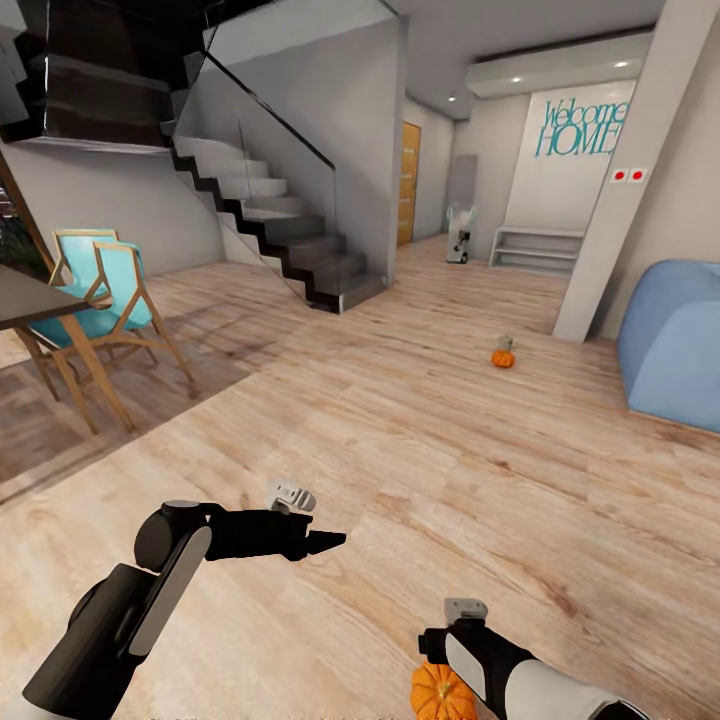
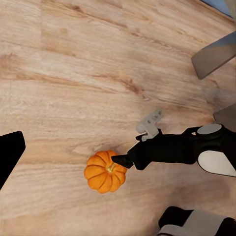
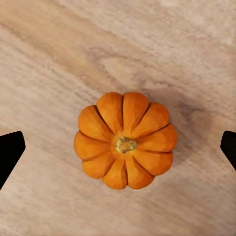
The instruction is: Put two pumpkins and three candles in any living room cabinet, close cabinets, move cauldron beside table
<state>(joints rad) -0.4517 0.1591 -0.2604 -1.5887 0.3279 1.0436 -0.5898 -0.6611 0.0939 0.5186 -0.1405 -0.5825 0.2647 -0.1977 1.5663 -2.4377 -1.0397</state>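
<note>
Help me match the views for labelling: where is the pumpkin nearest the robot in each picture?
Head view: near pumpkin at the bottom edge, under the right gripper.
Left wrist view: lower centre.
Right wrist view: centre.
Shared landmark: the wood floor.

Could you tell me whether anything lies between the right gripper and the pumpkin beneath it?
Nothing visible does. In the right wrist view the pumpkin sits on bare wooden floor, centred between the two dark fingers, with only open floor on either side. The head view shows the right gripper right above that pumpkin.
</note>
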